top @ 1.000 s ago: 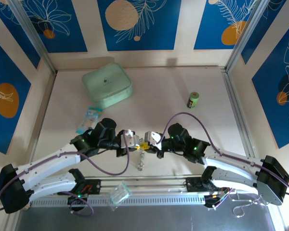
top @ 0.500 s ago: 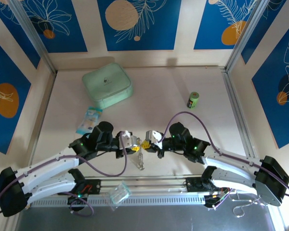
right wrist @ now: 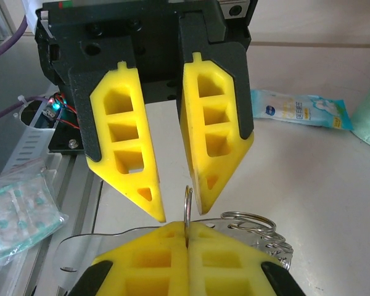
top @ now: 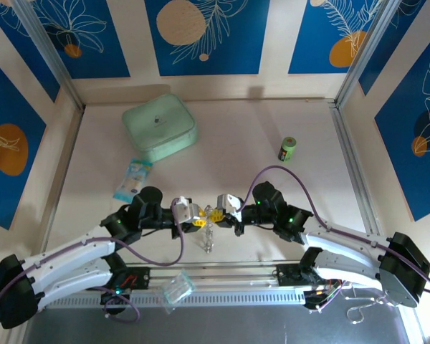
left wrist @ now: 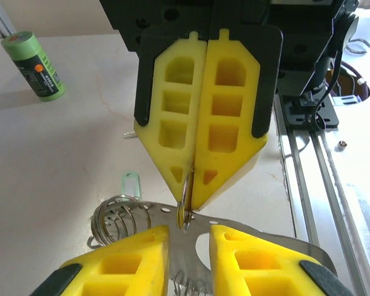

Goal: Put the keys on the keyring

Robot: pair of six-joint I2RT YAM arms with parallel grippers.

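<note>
The keyring (right wrist: 187, 200), a thin silvery split ring, stands upright with my right gripper (right wrist: 187, 229) shut on its lower edge. A flat silvery plate (left wrist: 234, 225) with holes and a bunch of wire rings (left wrist: 114, 216) hang from it. My left gripper (left wrist: 188, 231) faces the right one, jaws open, its fingertips (right wrist: 205, 203) on either side of the ring. Seen from above, both grippers (top: 193, 217) (top: 221, 210) meet over the near middle of the table, the metal cluster (top: 209, 240) dangling below. A small green-headed key (left wrist: 131, 184) lies flat on the table behind the rings.
A mint-green box (top: 159, 129) sits at the back left and a green can (top: 287, 149) at the back right. A blue-white packet (top: 132, 178) lies left of the arms. A clear bag (top: 178, 287) rests on the metal rail at the near edge.
My left gripper has opened and drawn back a little toward the near left. The right gripper stays shut on the ring and has barely moved.
</note>
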